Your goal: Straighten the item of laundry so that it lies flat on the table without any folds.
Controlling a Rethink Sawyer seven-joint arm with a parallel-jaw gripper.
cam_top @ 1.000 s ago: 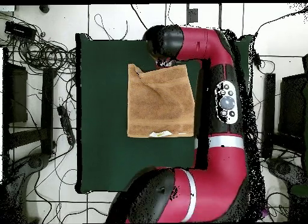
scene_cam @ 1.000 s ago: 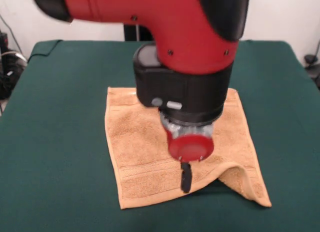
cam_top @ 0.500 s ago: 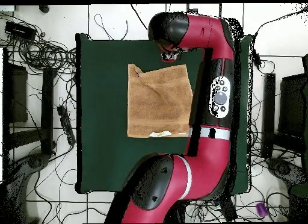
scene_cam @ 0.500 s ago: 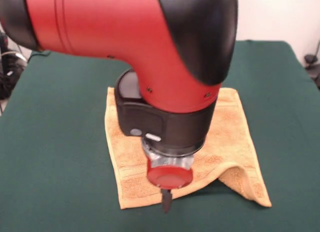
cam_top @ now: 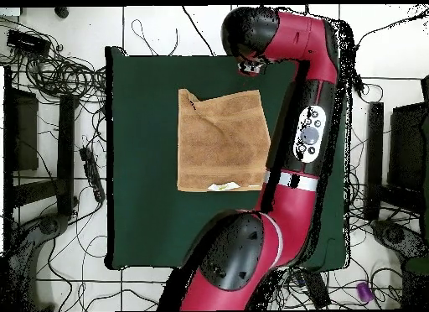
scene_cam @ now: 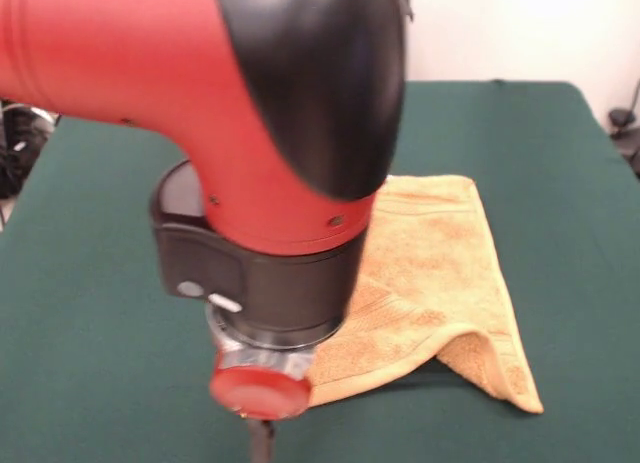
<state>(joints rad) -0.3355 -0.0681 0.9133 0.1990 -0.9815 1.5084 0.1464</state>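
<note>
Dark green table (cam_top: 142, 158), orange-tan towel (cam_top: 222, 141) on it — one corner humped

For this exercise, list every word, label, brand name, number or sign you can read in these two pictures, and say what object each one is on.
No readable text in either view.
The arm's grey control panel carries buttons with small markings: too small to read.
The towel's small white tag: too small to tell whether it bears print.
The table carries no writing.

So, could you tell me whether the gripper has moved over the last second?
Yes. In the front view the gripper has moved off the towel, toward the picture's left and bottom, past the towel's near-left corner, over the green table.
</note>
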